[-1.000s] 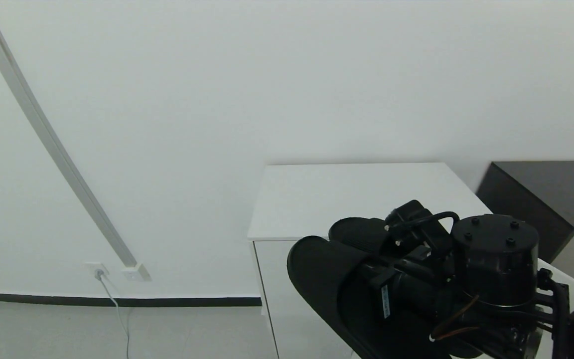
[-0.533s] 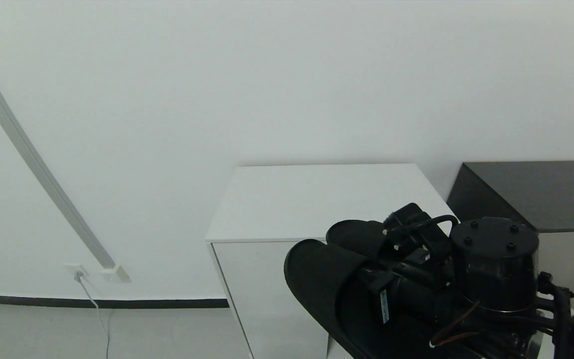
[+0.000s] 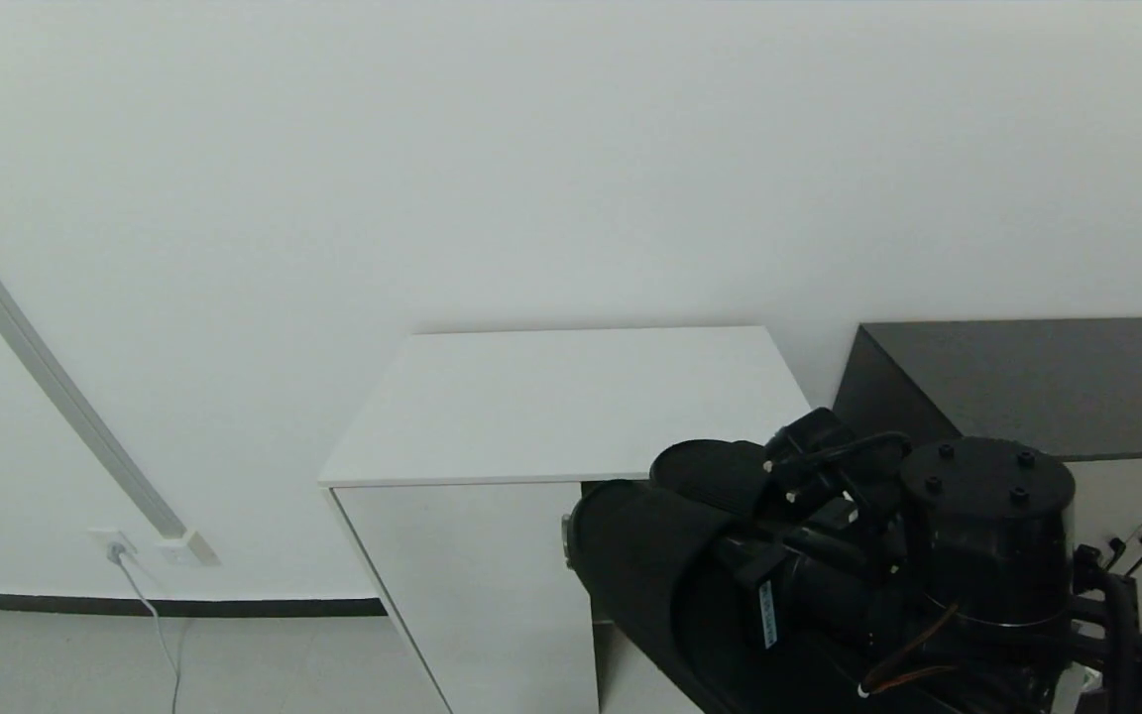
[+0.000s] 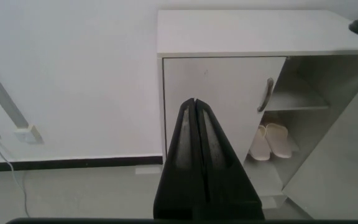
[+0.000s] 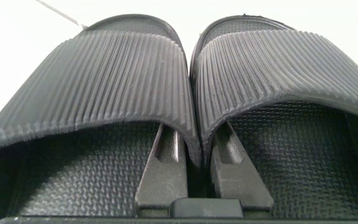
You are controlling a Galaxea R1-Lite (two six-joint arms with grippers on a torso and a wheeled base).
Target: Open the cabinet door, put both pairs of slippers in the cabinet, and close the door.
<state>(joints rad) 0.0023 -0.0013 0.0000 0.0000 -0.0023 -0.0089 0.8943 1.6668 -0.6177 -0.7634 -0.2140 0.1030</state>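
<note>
Right fingers (image 5: 162,167): clamped black slippers (image 5: 123,81) by their inner sides, carrying the pair as one.
Left fingers (image 4: 183,149): pressed together, empty, with the open cabinet (image 4: 222,93) ahead.

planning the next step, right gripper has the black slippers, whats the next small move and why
Probably lower the right gripper and carry the black slippers toward the white cabinet's open right half. The gripper is shut on both slippers' inner walls, the door stands open, and the white slippers already lie inside on the middle level.
</note>
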